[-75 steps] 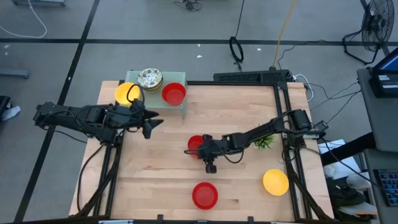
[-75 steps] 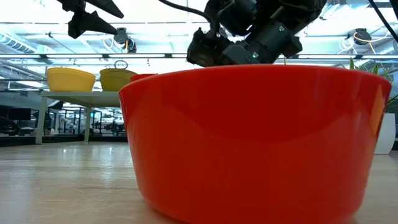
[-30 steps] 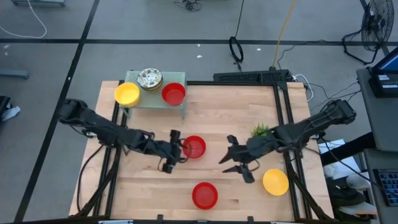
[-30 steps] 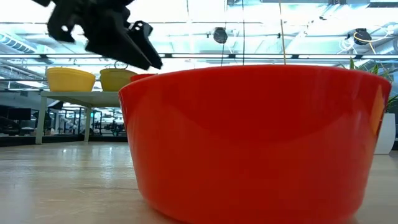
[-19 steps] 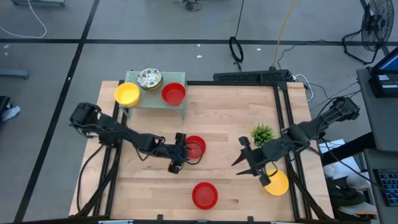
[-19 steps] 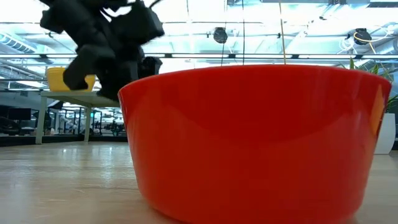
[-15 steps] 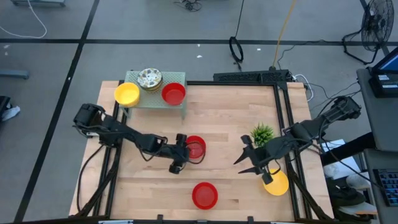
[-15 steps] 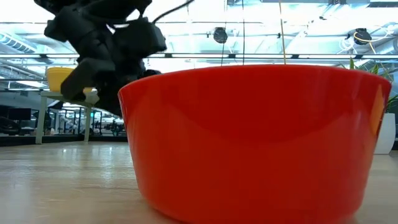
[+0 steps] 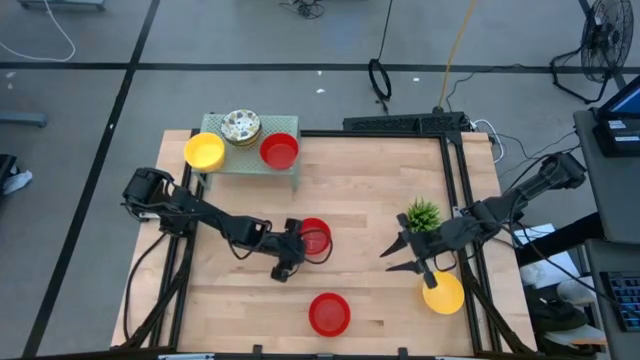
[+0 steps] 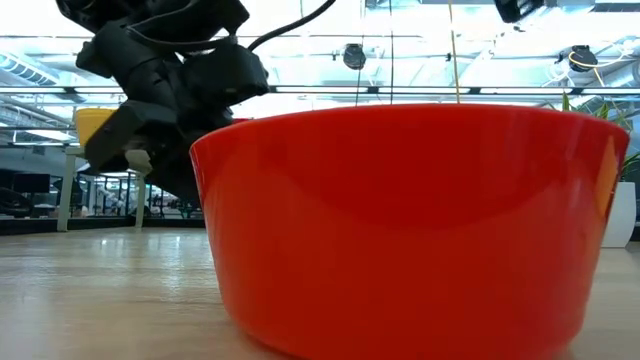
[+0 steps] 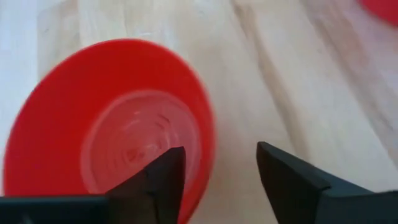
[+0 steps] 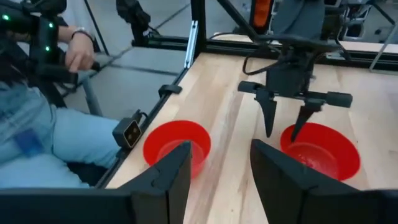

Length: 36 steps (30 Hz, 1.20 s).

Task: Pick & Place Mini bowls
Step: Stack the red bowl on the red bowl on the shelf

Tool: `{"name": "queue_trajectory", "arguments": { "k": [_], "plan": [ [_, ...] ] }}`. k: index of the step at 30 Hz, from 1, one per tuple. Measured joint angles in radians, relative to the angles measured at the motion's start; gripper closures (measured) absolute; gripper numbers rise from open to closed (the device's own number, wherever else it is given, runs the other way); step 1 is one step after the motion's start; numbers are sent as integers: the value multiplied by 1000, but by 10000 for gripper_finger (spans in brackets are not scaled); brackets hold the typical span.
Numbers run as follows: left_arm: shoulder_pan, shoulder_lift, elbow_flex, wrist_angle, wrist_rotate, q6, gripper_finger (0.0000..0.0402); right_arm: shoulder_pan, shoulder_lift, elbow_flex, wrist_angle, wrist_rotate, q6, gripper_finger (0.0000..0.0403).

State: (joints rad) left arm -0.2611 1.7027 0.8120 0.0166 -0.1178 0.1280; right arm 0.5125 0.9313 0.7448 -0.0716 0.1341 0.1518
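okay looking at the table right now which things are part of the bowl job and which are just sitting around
Part of the job:
red bowl under the left gripper
red bowl at the near edge
yellow bowl beside the right gripper
yellow, speckled and red bowls on the green stand

Just lying about:
small plant

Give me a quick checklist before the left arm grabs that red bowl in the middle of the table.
1. Left gripper open: ok; its fingers are spread in the left wrist view.
2. Fingers straddle the rim of the middle red bowl: ok; one finger sits over the inside, the other outside the rim.
3. Bowl upright on the table: ok.
4. Bowl clear of neighbours: ok; the front red bowl lies well apart.
5. Right gripper out of the way: ok; it is open near the yellow bowl, far from the left arm.
6. Fingers low enough to grip the rim: cannot tell.
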Motion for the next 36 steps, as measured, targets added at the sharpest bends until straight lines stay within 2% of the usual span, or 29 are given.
{"name": "queue_trajectory", "arguments": {
  "k": [8,14,19,22,28,32,36],
  "plan": [
    [2,0,0,0,14,-8,309,0,-81,-96,109,-3,50,252],
    [1,0,15,0,13,-6,390,0,-103,-99,113,-3,48,252],
    [0,0,82,-4,13,-2,381,0,-103,-99,113,-3,47,252],
    [-2,-18,157,-76,-9,-3,378,0,-103,-99,112,-3,46,252],
    [4,-54,364,-330,-175,-1,395,0,-102,-99,108,-3,46,252],
    [28,-87,497,-532,-324,-22,381,0,-103,-99,109,-3,46,252],
    [87,-131,599,-705,-376,-95,383,0,-104,-99,113,-3,49,252]
  ]
}}
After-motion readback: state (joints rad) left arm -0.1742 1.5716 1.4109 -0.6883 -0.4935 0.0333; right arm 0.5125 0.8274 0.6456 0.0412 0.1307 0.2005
